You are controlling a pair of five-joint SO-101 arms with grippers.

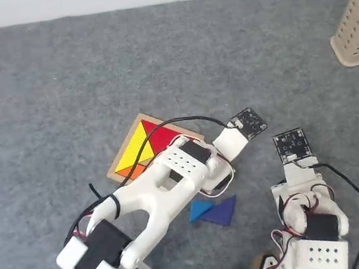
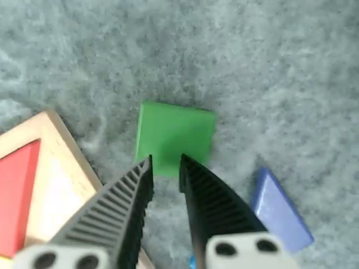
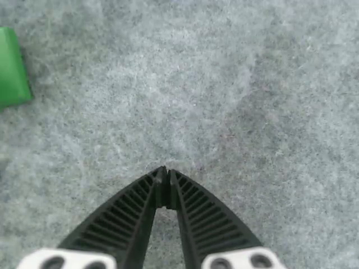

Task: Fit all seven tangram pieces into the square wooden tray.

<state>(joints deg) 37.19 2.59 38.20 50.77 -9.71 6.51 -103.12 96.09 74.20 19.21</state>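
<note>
High view: the left arm (image 1: 142, 204) stretches over the square wooden tray (image 1: 122, 146), which shows a yellow triangle (image 1: 135, 151), a red triangle (image 1: 161, 137) and an orange piece (image 1: 131, 172). A purple triangle (image 1: 222, 211) and a blue triangle (image 1: 199, 209) lie touching just beside the tray. The left gripper (image 2: 165, 165), slightly parted and empty, hangs over the green square (image 2: 175, 131) near the tray's corner, and the right gripper (image 3: 166, 172), farther from the tray, is clenched on nothing.

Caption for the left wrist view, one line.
Left hand, open, poised at the green square's edge; wooden tray and a blue piece nearby.
</note>
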